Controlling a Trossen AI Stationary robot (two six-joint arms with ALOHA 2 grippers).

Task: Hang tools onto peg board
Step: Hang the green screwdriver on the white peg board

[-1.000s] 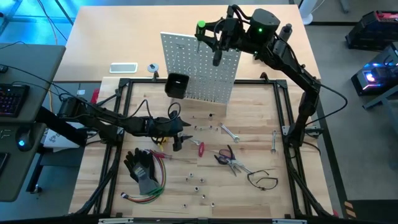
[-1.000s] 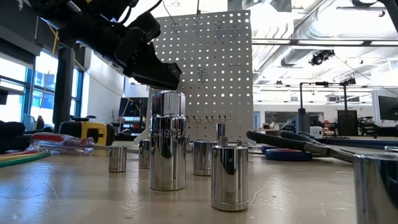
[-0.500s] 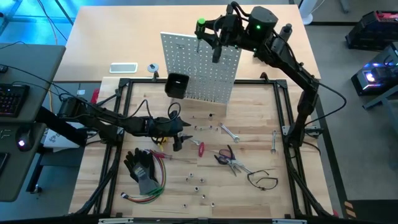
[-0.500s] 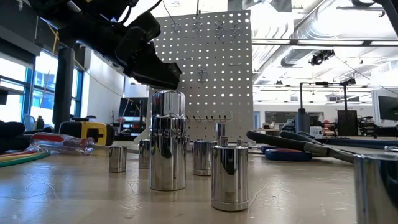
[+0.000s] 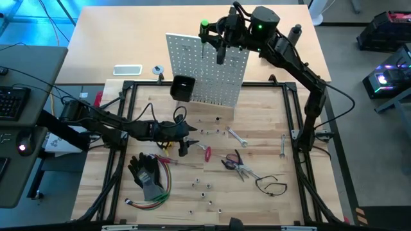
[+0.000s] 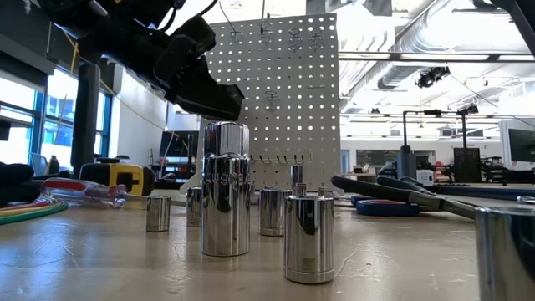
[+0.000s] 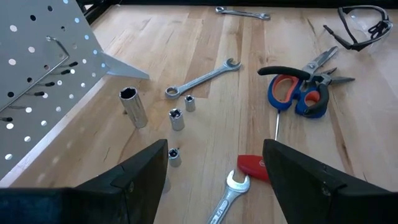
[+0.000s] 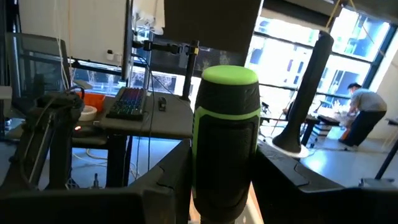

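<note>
Off-task items on your bench
You see black gloves (image 5: 146,172) beside coloured wires (image 5: 156,192); a phone (image 5: 127,70) lies behind, and safety glasses (image 5: 272,185) opposite.

Green-handled screwdriver (image 5: 206,29) upright, clamped in right hand (image 5: 214,38) at top edge of peg board (image 5: 207,69). Peg board white, perforated, standing upright, black bin (image 5: 182,88) on its front. By left hand (image 5: 186,136): red-handled screwdriver (image 5: 207,153) and silver sockets (image 7: 134,107) just beside; wrench (image 5: 237,136) and red-and-blue-handled scissors (image 5: 235,164) beyond it; black loop (image 5: 273,185) and second wrench (image 5: 282,146) well apart.
</note>
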